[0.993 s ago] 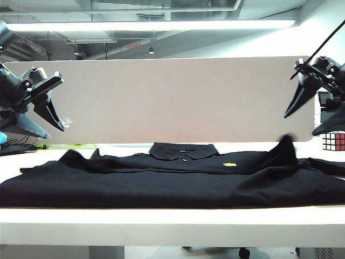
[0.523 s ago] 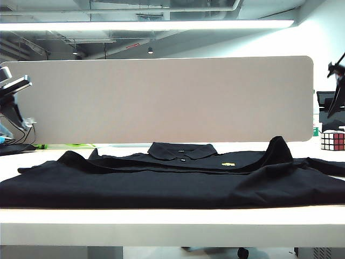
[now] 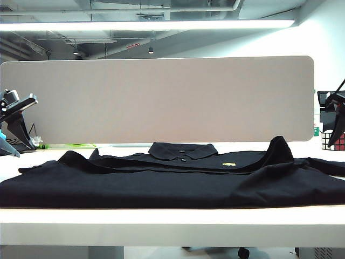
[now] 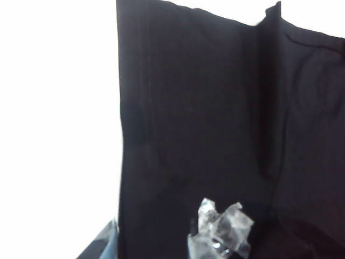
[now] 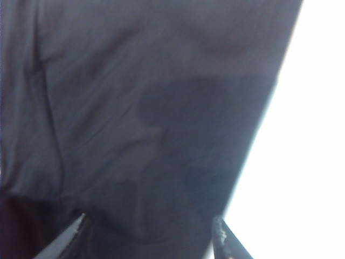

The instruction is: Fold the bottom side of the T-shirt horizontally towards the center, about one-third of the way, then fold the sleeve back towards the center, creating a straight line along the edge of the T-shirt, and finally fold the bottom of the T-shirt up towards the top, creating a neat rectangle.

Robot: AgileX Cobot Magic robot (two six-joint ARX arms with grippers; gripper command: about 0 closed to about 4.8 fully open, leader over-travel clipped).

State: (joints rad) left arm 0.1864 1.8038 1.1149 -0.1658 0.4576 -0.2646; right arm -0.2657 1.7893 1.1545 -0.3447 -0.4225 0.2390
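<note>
Black T-shirt (image 3: 172,181) flat, left gripper (image 3: 15,127) and right gripper (image 5: 151,237) apart, raised at table ends

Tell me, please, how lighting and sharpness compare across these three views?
Exterior view: sharp, evenly lit, bright ceiling strip; the shirt reads as near-featureless black. Left wrist view: table blown out white, the shirt soft. Right wrist view: blurred, greyish fabric, white glare beside it.

The white bench (image 3: 172,224) carries the black T-shirt (image 3: 172,181), which spreads across nearly its whole width, collar (image 3: 183,150) toward the far edge. Beyond the T-shirt's right sleeve, a puzzle cube (image 3: 330,141) sits on the bench's far right corner.
</note>
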